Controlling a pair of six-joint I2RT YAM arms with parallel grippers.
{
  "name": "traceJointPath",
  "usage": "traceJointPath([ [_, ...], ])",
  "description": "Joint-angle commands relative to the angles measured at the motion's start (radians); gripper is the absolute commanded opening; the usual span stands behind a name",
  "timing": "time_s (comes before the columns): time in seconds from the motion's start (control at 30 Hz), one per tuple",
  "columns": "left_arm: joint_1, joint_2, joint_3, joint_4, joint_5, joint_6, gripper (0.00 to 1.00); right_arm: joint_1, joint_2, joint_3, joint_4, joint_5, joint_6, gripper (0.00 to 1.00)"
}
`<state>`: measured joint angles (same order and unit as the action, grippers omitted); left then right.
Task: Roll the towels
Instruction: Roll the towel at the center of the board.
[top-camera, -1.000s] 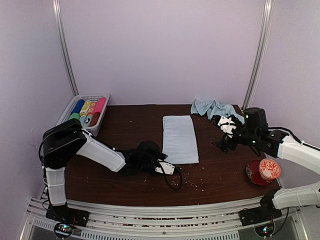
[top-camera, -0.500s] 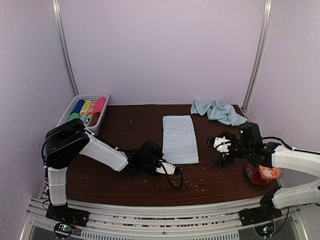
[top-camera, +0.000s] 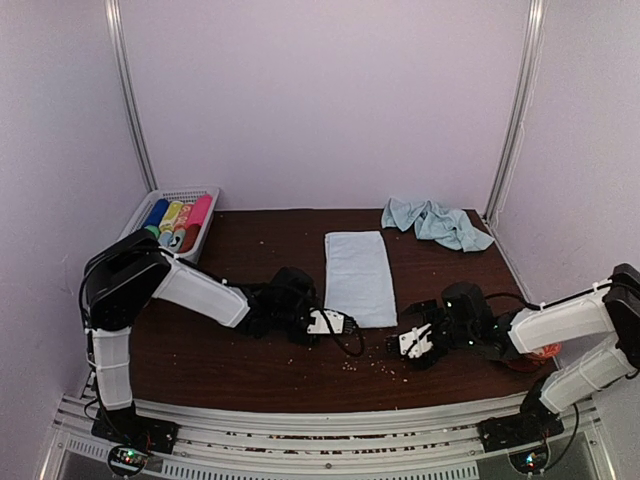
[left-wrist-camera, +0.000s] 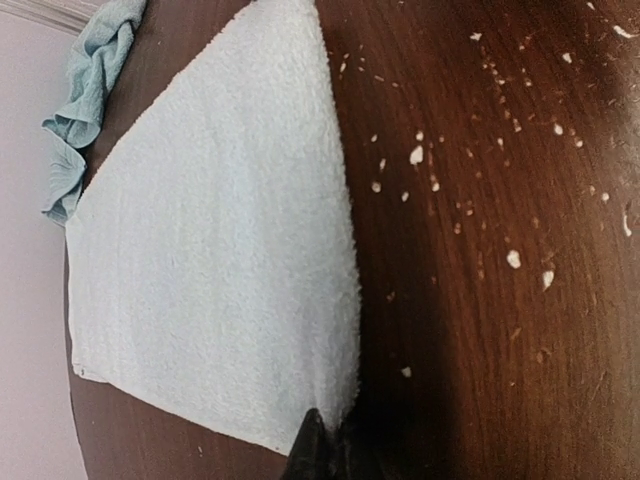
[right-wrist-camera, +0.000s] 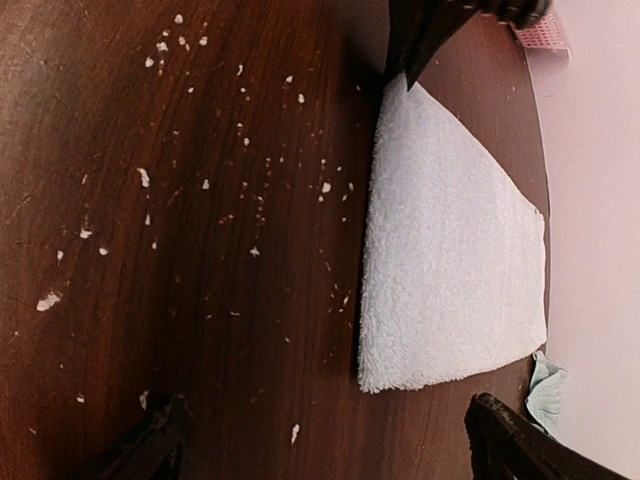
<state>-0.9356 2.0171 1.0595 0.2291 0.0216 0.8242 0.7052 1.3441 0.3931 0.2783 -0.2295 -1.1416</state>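
Currently: grasp stage. Flat pale-blue terry towel (top-camera: 359, 277) spread at centre of dark wooden table (top-camera: 230, 355). Left gripper (left-wrist-camera: 322, 450) closed, apparently pinching near-left corner. Right gripper (top-camera: 410, 345) spread wide, empty, near near-right corner. Next: right pinches corner; both roll evenly. Crumpled pale-blue towel (top-camera: 436, 221) lies far right.

Towels: 2. Flat towel (top-camera: 358, 278) at desk (top-camera: 250, 370) centre; crumpled towel (top-camera: 436, 222) beyond flat towel, to its right.
Hands: 2. Left hand (top-camera: 333, 322) at flat towel's near left corner; right hand (top-camera: 398, 346) near its near right corner.
Basket (top-camera: 185, 192): 1, far left of flat towel.
Rolls (top-camera: 175, 222) in basket: at least 5, exact count unclear.
Red dish (top-camera: 528, 358): 1, right of flat towel, partly hidden.
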Motion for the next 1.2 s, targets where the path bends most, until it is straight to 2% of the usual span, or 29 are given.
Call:
traceJointPath([
  [0.0,0.025,-0.038,0.017,-0.031,0.113,-0.055,0.0,0.058,0.092,-0.027,0.225,0.15,-0.049,0.94],
  [0.1,0.038,-0.048,0.017,-0.037,0.152,-0.064,0.0,0.083,0.174,-0.024,0.318,0.221,-0.04,0.91],
  [0.2,0.051,-0.063,0.01,-0.033,0.183,-0.074,0.0,0.105,0.245,-0.009,0.388,0.311,-0.03,0.84],
  [0.37,0.062,-0.067,0.013,-0.038,0.22,-0.087,0.0,0.119,0.315,-0.021,0.507,0.394,-0.037,0.81],
  [0.63,0.077,-0.078,0.014,-0.034,0.269,-0.109,0.0,0.119,0.392,-0.017,0.615,0.481,-0.034,0.8],
  [0.87,0.079,-0.078,0.017,-0.036,0.272,-0.112,0.0,0.122,0.449,-0.037,0.767,0.517,-0.068,0.73],
  [0.97,0.08,-0.075,0.019,-0.037,0.272,-0.113,0.0,0.126,0.444,-0.059,0.805,0.497,-0.084,0.61],
  [1.07,0.08,-0.071,0.021,-0.041,0.268,-0.112,0.0,0.129,0.416,-0.077,0.794,0.462,-0.085,0.41],
  [1.17,0.08,-0.066,0.029,-0.05,0.265,-0.109,0.09,0.13,0.382,-0.082,0.747,0.423,-0.072,0.16],
])
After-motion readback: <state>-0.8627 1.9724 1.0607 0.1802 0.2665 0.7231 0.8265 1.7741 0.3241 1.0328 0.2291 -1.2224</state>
